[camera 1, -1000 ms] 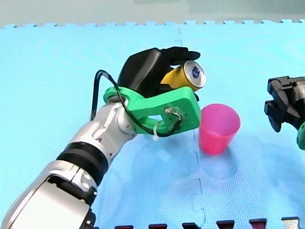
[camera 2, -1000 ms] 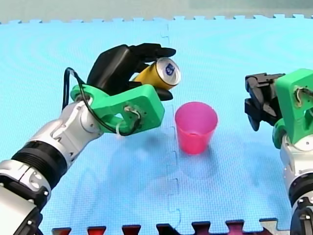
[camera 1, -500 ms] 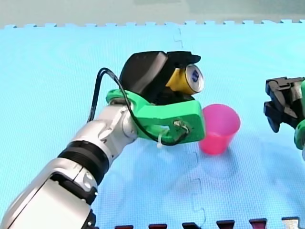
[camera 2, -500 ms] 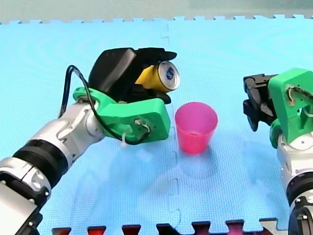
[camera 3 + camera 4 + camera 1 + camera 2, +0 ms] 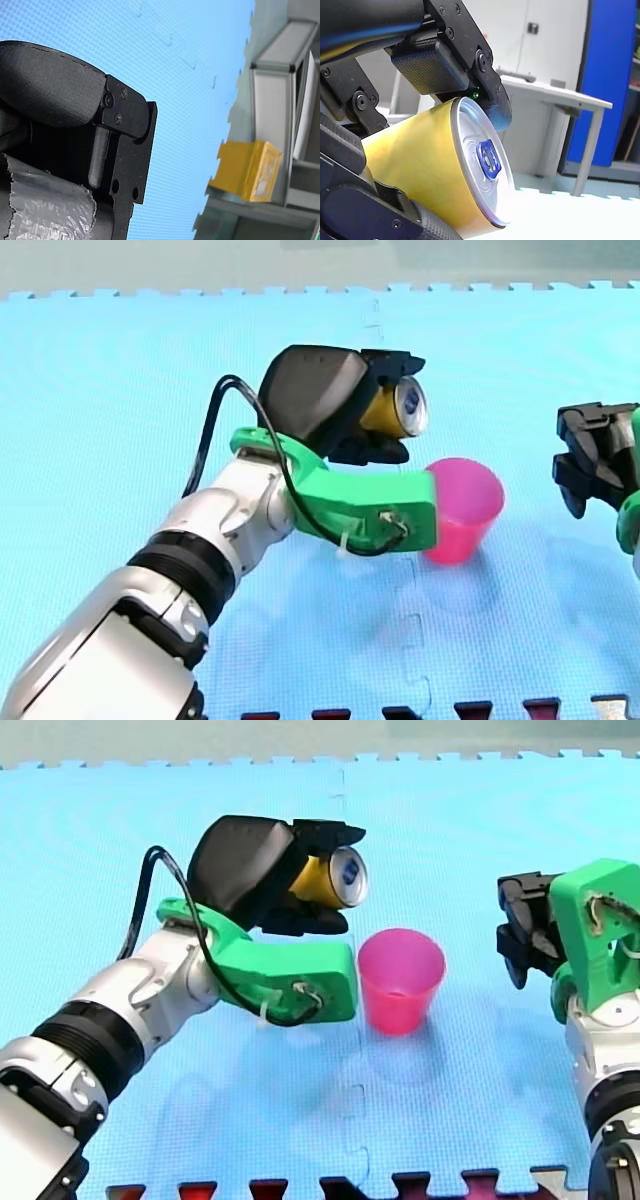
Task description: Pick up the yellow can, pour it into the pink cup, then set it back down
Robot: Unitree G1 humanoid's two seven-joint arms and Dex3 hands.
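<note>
Pouring step: my left hand point(image 5: 268, 872), closed around the tipped yellow metal can point(image 5: 325, 880), must tilt it further over the pink plastic cup point(image 5: 400, 982), while my right hand point(image 5: 525, 928) holds nothing at the right

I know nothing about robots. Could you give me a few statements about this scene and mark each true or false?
1. The left hand grips the yellow can. True.
2. The can stands upright on the blue foam mat. False: it is held in the air, tipped on its side, with its top turned toward the cup's side.
3. The pink cup stands upright on the mat. True.
4. The right hand holds the pink cup. False: it holds nothing and sits apart, to the cup's right.
5. The can's pull tab is blue. True.
</note>
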